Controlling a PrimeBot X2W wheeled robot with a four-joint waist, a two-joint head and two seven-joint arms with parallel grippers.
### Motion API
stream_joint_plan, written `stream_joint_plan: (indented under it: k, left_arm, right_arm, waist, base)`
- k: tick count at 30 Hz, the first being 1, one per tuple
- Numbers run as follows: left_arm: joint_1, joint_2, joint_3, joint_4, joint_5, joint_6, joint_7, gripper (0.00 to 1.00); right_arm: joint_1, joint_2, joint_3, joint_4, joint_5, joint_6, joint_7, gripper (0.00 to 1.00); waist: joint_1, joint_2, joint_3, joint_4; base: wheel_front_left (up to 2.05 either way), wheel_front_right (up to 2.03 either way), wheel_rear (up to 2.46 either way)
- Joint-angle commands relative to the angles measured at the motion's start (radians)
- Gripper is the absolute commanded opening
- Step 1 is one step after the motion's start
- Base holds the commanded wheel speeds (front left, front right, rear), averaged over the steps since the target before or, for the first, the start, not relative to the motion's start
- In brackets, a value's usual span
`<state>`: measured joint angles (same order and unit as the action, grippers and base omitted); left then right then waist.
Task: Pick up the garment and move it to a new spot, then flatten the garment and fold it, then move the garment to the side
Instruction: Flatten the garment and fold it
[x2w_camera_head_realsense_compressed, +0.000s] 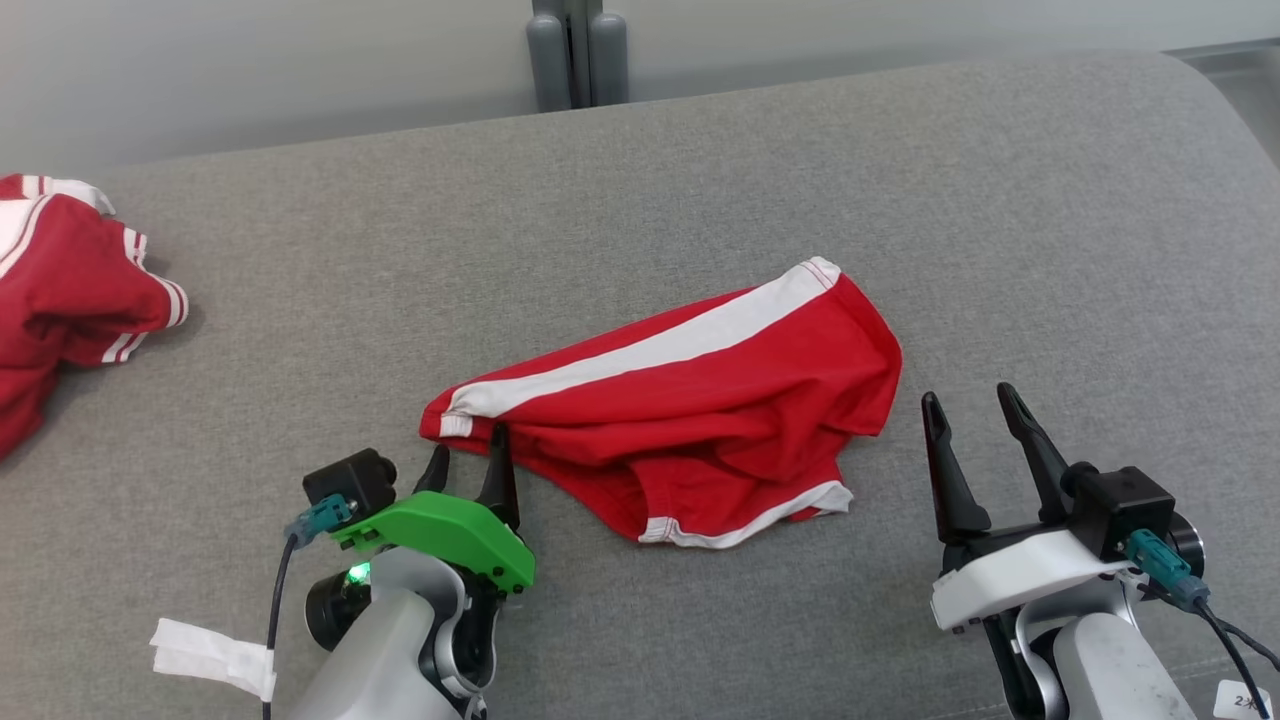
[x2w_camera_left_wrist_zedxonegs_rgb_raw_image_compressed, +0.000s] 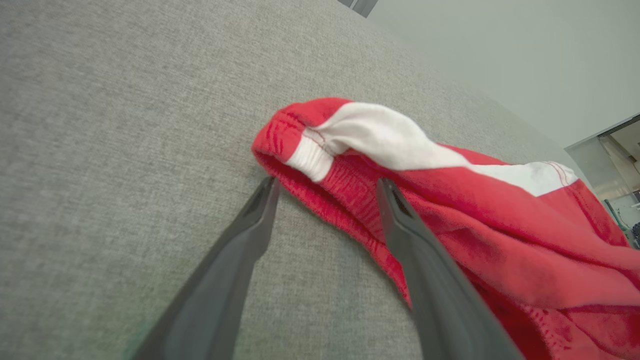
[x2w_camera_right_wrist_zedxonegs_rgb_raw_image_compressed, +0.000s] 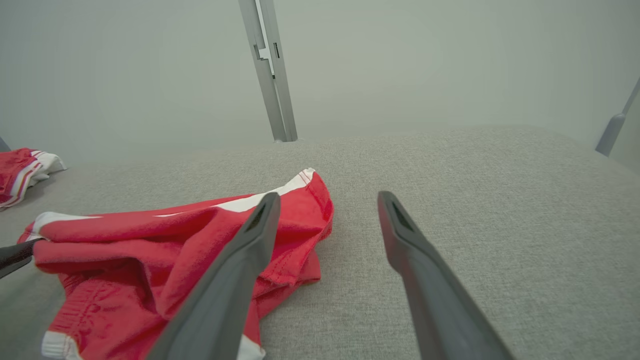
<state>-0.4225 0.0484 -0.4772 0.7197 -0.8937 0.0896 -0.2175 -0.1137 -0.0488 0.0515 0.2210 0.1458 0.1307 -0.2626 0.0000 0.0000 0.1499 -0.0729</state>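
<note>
1. Head view: the red shorts (x2w_camera_head_realsense_compressed: 690, 400) with a white side stripe lay crumpled in the middle of the grey cushion (x2w_camera_head_realsense_compressed: 900, 200). The left gripper (x2w_camera_head_realsense_compressed: 468, 445) stood at their waistband corner. The right gripper (x2w_camera_head_realsense_compressed: 968, 397) was just beside the other end, apart from the cloth. Both had their jaws spread and empty. A second red garment (x2w_camera_head_realsense_compressed: 70, 290) lay well apart, at the left.
2. Left wrist view: one finger was over the waistband edge and the other over bare cushion, which the head view left unclear.
3. Right wrist view: a grey post (x2w_camera_right_wrist_zedxonegs_rgb_raw_image_compressed: 270, 75) stood behind the cushion, and one finger hid part of the shorts.
</note>
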Motion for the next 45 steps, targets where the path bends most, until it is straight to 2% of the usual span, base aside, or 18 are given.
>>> stream_joint_plan:
  k: [1,8,10,12,15,16,17,19,23,31,36,41,45]
  left_arm:
    - [-0.022,0.004,0.002,0.017,-0.028,0.0,-0.008,1.0]
    - [-0.057,0.004,0.033,0.051,-0.146,-0.033,-0.039,1.0]
    - [-0.063,0.004,0.049,0.052,-0.179,-0.041,-0.043,0.96]
    - [-0.062,0.004,0.066,0.052,-0.216,-0.047,-0.047,0.84]
    - [-0.07,0.004,0.071,0.054,-0.234,-0.057,-0.048,0.45]
    - [-0.071,0.004,0.077,0.053,-0.232,-0.059,-0.047,0.41]
    - [-0.072,0.004,0.083,0.05,-0.228,-0.062,-0.048,0.31]
    - [-0.071,0.004,0.099,0.043,-0.219,-0.064,-0.048,0.18]
    - [-0.063,0.004,0.12,0.02,-0.192,-0.074,-0.048,0.01]
    - [-0.003,0.004,0.101,-0.053,-0.128,-0.102,-0.047,0.0]
    - [0.053,0.004,0.041,-0.085,-0.087,-0.143,-0.046,0.0]
    - [0.092,0.045,-0.017,-0.109,-0.05,-0.171,-0.013,0.0]
    - [0.113,0.082,-0.027,-0.143,-0.045,-0.174,0.011,0.0]
  right_arm:
    - [-0.018,-0.003,-0.003,-0.004,0.005,0.0,-0.003,1.0]
    - [-0.027,-0.003,-0.008,-0.005,0.011,0.0,-0.003,1.0]
    - [-0.029,-0.003,-0.008,-0.005,0.012,0.0,-0.003,1.0]
    - [-0.031,-0.003,-0.007,-0.006,0.012,0.0,-0.003,1.0]
    - [-0.032,-0.003,-0.007,-0.007,0.012,0.0,-0.003,1.0]
    - [-0.033,-0.003,-0.008,-0.007,0.012,0.0,-0.003,1.0]
    - [-0.034,-0.003,-0.008,-0.008,0.011,0.0,-0.003,1.0]
    - [-0.035,-0.003,-0.009,-0.009,0.01,0.0,-0.003,1.0]
    - [-0.037,-0.003,-0.01,-0.01,0.009,0.0,-0.003,1.0]
    - [-0.047,-0.003,-0.04,-0.016,-0.01,0.0,-0.003,1.0]
    - [-0.058,-0.003,-0.062,-0.02,-0.016,0.0,-0.003,1.0]
    - [-0.084,-0.003,-0.085,-0.015,-0.032,0.0,-0.003,1.0]
    - [-0.135,-0.003,-0.086,0.016,-0.048,0.0,0.004,1.0]
  waist:
    - [0.0,0.0,0.026,-0.024]
    - [0.0,0.0,0.041,-0.034]
    - [0.0,0.0,0.042,-0.035]
    - [0.0,0.0,0.044,-0.037]
    - [0.0,0.0,0.048,-0.038]
    - [0.0,0.0,0.049,-0.038]
    - [0.0,0.0,0.051,-0.039]
    - [0.0,0.0,0.053,-0.04]
    - [0.0,0.0,0.055,-0.042]
    - [0.0,0.0,0.048,-0.032]
    - [0.0,0.0,0.038,-0.016]
    - [0.0,0.0,0.034,0.004]
    - [0.0,0.0,0.034,0.025]
  base:
    - [0.0,0.0,0.0]
    - [0.0,0.0,0.0]
    - [0.0,0.0,0.0]
    - [0.0,0.0,0.0]
    - [0.0,0.0,0.0]
    - [0.0,0.0,0.0]
    - [0.0,0.0,0.0]
    - [0.0,0.0,0.0]
    - [0.0,0.0,0.0]
    - [0.0,0.0,0.0]
    - [0.0,0.0,0.0]
    - [0.0,0.0,0.0]
    - [0.0,0.0,0.0]
